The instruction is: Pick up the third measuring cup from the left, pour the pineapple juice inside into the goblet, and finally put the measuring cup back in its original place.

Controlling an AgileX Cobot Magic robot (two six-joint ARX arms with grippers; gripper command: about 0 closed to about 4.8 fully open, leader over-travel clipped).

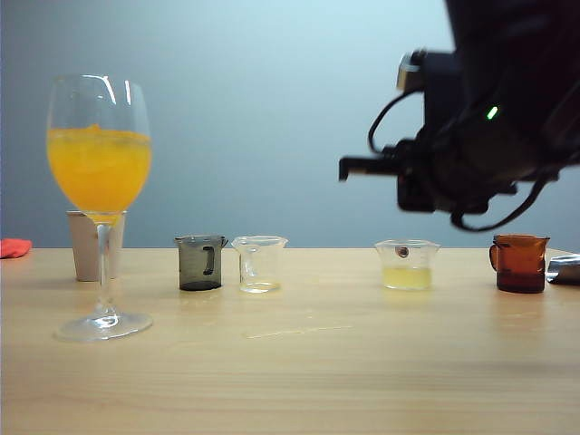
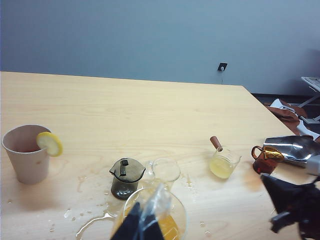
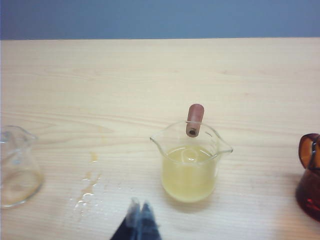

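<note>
Right wrist view: the third measuring cup stood upright on the desk, w/ pale pineapple juice about half up its wall & a short brown handle sticking off the rim. The right end effector hung near the cup on the camera side, tips pinched together, holding nothing. In the exterior view that arm hovered above the cup, not touching. The left end effector hung over the goblet, well apart from the cup past two other cups; its tips were together. Goblet already carried deep orange drink.

Step in hand, as I judge: approach for pickup, cup not yet gripped. Next move prob. needs the right tips spread, lowered around the handle or wall, then closed firmly before lifting, kept level so nothing spills.
</note>
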